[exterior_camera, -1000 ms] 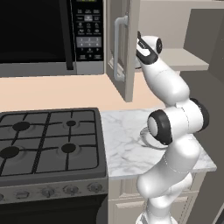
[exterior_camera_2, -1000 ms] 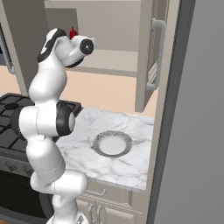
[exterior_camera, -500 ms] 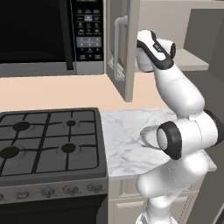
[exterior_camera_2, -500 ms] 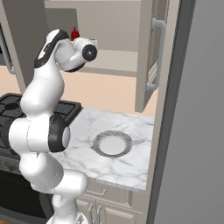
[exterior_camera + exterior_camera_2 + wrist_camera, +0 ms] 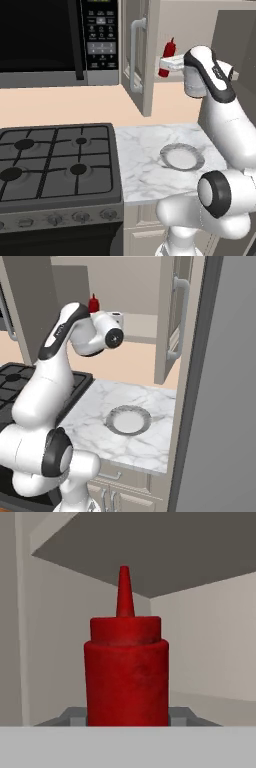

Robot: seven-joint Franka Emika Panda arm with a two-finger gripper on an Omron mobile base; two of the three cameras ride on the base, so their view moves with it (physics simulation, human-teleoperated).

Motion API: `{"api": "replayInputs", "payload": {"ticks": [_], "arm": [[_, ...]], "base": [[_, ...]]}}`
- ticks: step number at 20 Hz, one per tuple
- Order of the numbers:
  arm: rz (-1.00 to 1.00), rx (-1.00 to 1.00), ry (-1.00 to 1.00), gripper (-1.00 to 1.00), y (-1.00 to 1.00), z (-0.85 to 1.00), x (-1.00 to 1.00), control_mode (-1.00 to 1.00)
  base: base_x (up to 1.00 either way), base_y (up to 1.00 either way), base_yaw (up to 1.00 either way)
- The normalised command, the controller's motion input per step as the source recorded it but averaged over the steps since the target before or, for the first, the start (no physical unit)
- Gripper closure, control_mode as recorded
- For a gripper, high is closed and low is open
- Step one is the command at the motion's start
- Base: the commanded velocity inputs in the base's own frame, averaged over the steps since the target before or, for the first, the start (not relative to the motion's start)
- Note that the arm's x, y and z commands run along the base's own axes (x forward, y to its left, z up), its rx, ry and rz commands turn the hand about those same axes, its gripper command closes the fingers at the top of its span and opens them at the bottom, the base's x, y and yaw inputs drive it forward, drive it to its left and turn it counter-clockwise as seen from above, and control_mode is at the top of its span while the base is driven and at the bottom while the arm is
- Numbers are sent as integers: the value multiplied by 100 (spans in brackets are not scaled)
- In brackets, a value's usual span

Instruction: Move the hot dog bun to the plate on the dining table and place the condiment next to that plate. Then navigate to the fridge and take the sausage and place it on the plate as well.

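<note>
The red condiment bottle [image 5: 167,58] stands upright at the open upper cabinet beside the microwave [image 5: 55,42], with the arm's white hand holding it and drawing it out. In the left base view its lower body is partly covered by the hand, and the fingers themselves are hard to make out. In the right base view only the bottle's cap and tip [image 5: 93,304] rise above the arm's wrist; the rest is hidden behind it. The hand view looks straight at the bottle [image 5: 126,672], very close and centred, its narrow tip pointing up, and the claw [image 5: 126,717] shows as grey finger pieces just beside each side of the bottle's base. The claw appears pinched on the bottle, though the contact points are cut off by the bottom of that view. Below, a small silvery dish [image 5: 182,156] lies on the marble tabletop [image 5: 145,165] next to the gas hob [image 5: 50,160].
</note>
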Motion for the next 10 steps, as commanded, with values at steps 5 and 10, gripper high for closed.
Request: {"api": "replayInputs", "payload": {"ticks": [5, 10], "arm": [[0, 0, -8, 100, -33, 15, -100, -100], [0, 0, -8, 100, -18, 13, -100, -100]], "base": [[0, 0, 0], [0, 0, 0]]}}
